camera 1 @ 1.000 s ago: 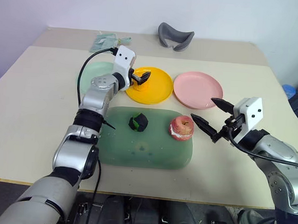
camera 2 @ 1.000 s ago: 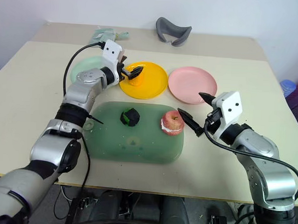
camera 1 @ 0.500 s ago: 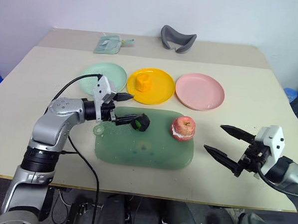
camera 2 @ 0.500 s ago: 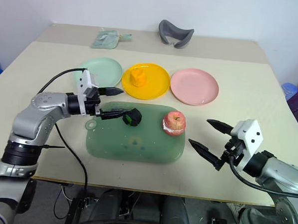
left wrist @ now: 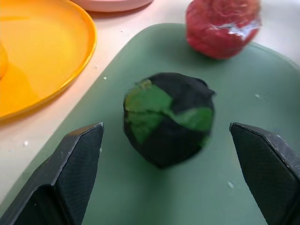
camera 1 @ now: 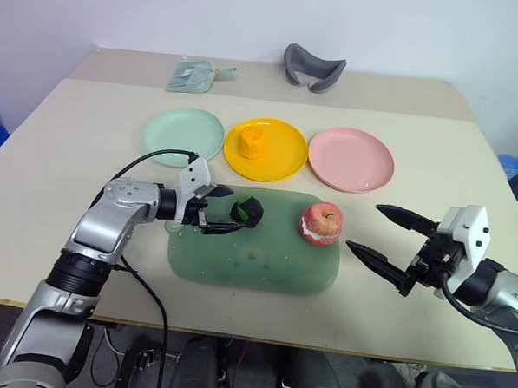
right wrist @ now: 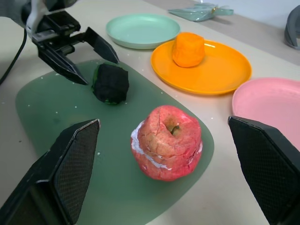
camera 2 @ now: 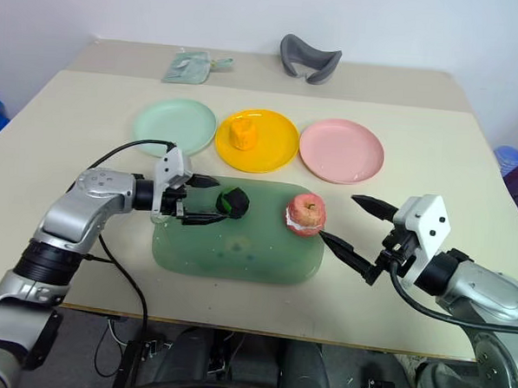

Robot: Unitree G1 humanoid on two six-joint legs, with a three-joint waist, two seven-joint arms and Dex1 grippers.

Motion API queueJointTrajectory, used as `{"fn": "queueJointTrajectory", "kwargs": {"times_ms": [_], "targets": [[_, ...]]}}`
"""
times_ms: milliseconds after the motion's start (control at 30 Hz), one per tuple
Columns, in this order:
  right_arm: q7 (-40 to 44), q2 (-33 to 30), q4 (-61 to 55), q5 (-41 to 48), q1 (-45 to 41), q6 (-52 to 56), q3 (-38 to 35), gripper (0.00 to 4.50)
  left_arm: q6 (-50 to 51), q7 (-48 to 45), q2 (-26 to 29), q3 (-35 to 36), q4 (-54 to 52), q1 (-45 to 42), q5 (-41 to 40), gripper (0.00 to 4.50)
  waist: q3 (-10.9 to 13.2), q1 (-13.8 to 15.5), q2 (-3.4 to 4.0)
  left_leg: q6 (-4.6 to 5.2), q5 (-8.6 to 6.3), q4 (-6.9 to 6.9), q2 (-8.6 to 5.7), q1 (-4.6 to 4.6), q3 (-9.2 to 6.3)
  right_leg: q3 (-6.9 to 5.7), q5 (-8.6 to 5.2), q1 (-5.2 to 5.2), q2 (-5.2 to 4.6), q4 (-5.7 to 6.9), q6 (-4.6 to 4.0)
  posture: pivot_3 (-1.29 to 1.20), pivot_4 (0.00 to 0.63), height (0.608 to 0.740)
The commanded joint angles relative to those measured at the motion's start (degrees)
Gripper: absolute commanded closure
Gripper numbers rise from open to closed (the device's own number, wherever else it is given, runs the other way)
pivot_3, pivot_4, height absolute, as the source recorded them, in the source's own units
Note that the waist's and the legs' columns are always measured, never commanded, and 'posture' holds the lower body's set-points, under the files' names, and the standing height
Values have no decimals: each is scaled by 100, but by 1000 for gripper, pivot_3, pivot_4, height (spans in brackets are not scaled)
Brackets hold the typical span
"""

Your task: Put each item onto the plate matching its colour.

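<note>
One item of three sat home: from the head views, orange-yellow chunk [camera 1: 253,142] on the yellow plate [camera 1: 282,160], mid-row toward the table's [camera 1: 61,158] far edge, between mint plate [camera 1: 183,130] and pink plate [camera 1: 350,158]. Dark green-and-black lump [camera 1: 246,211] and apple [camera 1: 319,223] lay on the green mat [camera 1: 255,268]. Left gripper [camera 1: 216,211] was level beside the lump, jaws wide apart; right gripper [camera 1: 390,238] off the mat's right edge, jaws apart, empty. Left wrist view: lump [left wrist: 168,118] between the fingers [left wrist: 77,161], untouched. Right wrist view: apple [right wrist: 167,142] centred ahead. Risk, as judged: the rounded lump could roll from a shallow pinch; the pushing finger might skid the mat.
</note>
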Motion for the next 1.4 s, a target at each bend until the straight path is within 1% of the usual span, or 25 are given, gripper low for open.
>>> {"fn": "queueJointTrajectory", "kwargs": {"times_ms": [33, 67, 100, 167, 233, 333, 467, 567, 700, 800, 867, 1033, 1100, 1233, 1267, 1333, 1400], "targets": [[-89, -100, -252, 140, -110, 27, -39, 0, -134, 95, -146, -64, 108, -157, 107, 99, 0, -2, 0, 0, 0, 0, 0, 0, 0, 0, 0, 0, 0, 0, 0, 0, 150, 740], [-103, -107, -259, 144, -123, 39, -34, 0, -115, 108, -191, -82, 154, -183, 121, 99, 0, 1, 0, 0, 0, 0, 0, 0, 0, 0, 0, 0, 0, 0, 0, 0, 150, 740], [-118, -118, -270, 156, -133, 53, -38, 0, -119, 116, -226, -96, 184, -198, 139, 326, 0, 2, 0, 0, 0, 0, 0, 0, 0, 0, 0, 0, 0, 0, 0, 0, 150, 740], [-133, -143, -280, 190, -138, 68, -68, 0, -125, 148, -274, -81, 212, -202, 158, 922, 0, 3, 0, 0, 0, 0, 0, -1, 0, 0, 0, 0, 0, 0, 0, 0, 150, 740], [-146, -165, -293, 217, -125, 75, -92, 0, -130, 142, -267, -50, 203, -172, 146, 1845, 0, 3, 0, 0, 0, 1, 0, -1, -1, 0, 0, 0, 0, 0, 0, 0, 150, 740], [-147, -204, -267, 228, -124, 65, -104, 0, -41, 382, -322, 206, 206, -83, 28, 1845, 0, 2, 0, 0, 0, 1, 0, -1, -2, 0, 0, 0, 0, 0, 0, 0, 150, 740], [-131, -209, -178, 217, -192, 14, -37, 0, 334, 1218, -626, 1096, 461, -99, -384, 1845, 0, 1, 0, 0, 0, 2, 0, -1, -5, 0, 0, 1, 0, 0, 0, 0, 150, 740], [-90, -181, -63, 185, -296, -35, 76, 0, 268, 1765, -772, 1475, 504, -94, -386, 1845, 0, -6, -1, 0, 0, 1, 0, -2, -13, 0, 0, 0, 1, 0, 0, 0, 150, 740], [-22, -170, 73, 122, -451, -95, 243, 0, 8, 2920, -1150, 1928, 707, -367, -189, 1845, 0, 15, -3, 0, 0, 3, -4, -2, -22, -1, 1, 7, 0, -1, 1, 0, 150, 740], [47, -174, 226, 79, -603, -175, 354, 0, -407, 4003, -1378, 2063, 1174, -715, 272, 1845, 2, 16, -11, 1, 0, 5, -11, -5, -37, 0, 1, 13, 0, -5, 2, 0, 150, 740], [101, -181, 362, -23, -714, -271, 461, 0, -730, 5016, -1592, 2143, 1775, -1082, 642, 1845, 1, 16, -14, 1, 0, 5, -13, -5, -38, 0, 1, 13, 0, -6, 2, 0, 150, 740], [146, -166, 476, -73, -844, -330, 572, 0, -1401, 6415, -1852, 2211, 2987, -1735, 1124, 1845, 2, 11, -18, 1, 1, 2, -16, -5, -42, -2, 1, 15, 0, -8, 3, 0, 150, 740], [165, -164, 519, -104, -906, -353, 622, 0, -1729, 6769, -1880, 2192, 3516, -1959, 1262, 1845, 6, 10, -26, 0, 1, 2, -16, -5, -42, -4, 1, 14, 1, -7, 3, 0, 150, 740], [165, -149, 568, -168, -1001, -392, 694, 0, -2118, 6858, -1914, 2286, 4196, -2204, 1156, 1845, 10, 7, -33, 0, 1, 1, -16, -5, -39, -6, 0, 13, 0, -8, 3, 0, 150, 740], [160, -143, 572, -180, -1011, -402, 705, 0, -2194, 6822, -1918, 2322, 4296, -2234, 1093, 1617, 10, 7, -33, 0, 1, 0, -16, -5, -38, -6, 0, 13, 1, -8, 3, 0, 150, 740], [148, -130, 567, -196, -1001, -419, 717, 0, -2281, 6739, -1900, 2330, 4399, -2262, 1047, 960, 10, 6, -34, 0, 1, 1, -16, -5, -37, -6, 0, 13, 1, -7, 3, 0, 150, 740], [140, -116, 555, -209, -968, -439, 714, 0, -2304, 6659, -1888, 2340, 4405, -2255, 1020, 39, 10, 9, -34, 0, 1, 1, -16, -5, -34, -6, 0, 13, 0, -7, 4, 0, 150, 740]]}}
